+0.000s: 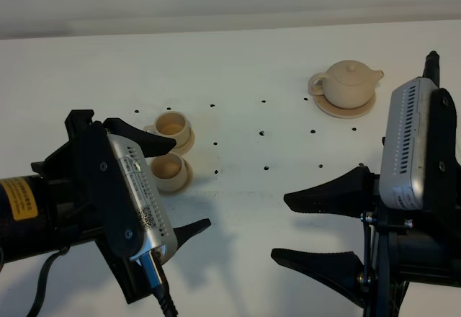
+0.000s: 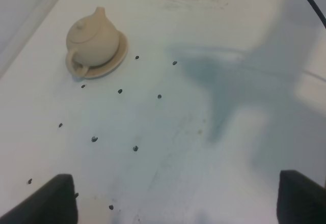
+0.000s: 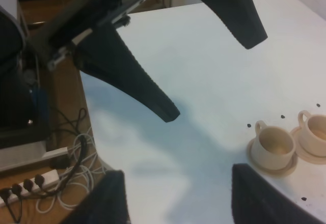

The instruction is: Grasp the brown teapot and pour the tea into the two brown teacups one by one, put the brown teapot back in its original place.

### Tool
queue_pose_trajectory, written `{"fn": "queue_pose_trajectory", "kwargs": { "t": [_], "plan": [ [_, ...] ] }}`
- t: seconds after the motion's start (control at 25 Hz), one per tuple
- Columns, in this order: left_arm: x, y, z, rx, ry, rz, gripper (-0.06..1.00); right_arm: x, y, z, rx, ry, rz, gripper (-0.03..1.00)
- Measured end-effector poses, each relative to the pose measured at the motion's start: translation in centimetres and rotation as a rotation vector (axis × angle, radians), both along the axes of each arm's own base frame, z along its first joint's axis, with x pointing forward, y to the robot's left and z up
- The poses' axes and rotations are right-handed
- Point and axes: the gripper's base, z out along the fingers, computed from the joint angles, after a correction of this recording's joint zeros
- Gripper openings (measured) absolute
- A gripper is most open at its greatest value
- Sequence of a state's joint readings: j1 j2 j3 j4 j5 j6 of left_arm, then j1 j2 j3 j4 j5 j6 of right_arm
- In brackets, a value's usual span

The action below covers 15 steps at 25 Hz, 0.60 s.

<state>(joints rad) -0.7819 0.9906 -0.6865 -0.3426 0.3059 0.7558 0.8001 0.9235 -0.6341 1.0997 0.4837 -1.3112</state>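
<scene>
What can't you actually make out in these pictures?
- Tea inside the teapot: its lid covers it, in both the high and left wrist views.
- One cup: cut off by the right wrist picture's edge.
- Left gripper: the left wrist view shows only its tips at the edge.

Dim, uneven light here, and the white tabletop (image 1: 238, 65) looks greyish in the high view, with soft grey shadows under both arms. The left wrist view runs hazy and bluish, one broad shadow spilling across the middle. In both wrist views the near jaws are dark, blurred shapes at the frame edge.
</scene>
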Motion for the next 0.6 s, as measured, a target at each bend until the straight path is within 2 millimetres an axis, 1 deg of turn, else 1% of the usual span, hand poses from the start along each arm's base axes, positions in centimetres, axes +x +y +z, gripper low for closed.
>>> {"fn": "queue_pose_trajectory", "kwargs": {
  "t": [0.32, 0.44, 0.6],
  "plan": [
    [0.0, 0.0, 0.0, 0.008, -0.009, -0.001, 0.75, 0.0, 0.0, 0.0, -0.001, -0.002, -0.002, 0.45],
    [0.2, 0.1, 0.1, 0.005, -0.019, 0.011, 0.75, 0.3, -0.1, 0.1, 0.001, -0.019, -0.026, 0.45],
    [1.1, 0.9, 0.1, -0.008, -0.014, 0.105, 0.75, 0.8, -0.2, 0.2, 0.009, -0.043, -0.087, 0.45]
  ]
}}
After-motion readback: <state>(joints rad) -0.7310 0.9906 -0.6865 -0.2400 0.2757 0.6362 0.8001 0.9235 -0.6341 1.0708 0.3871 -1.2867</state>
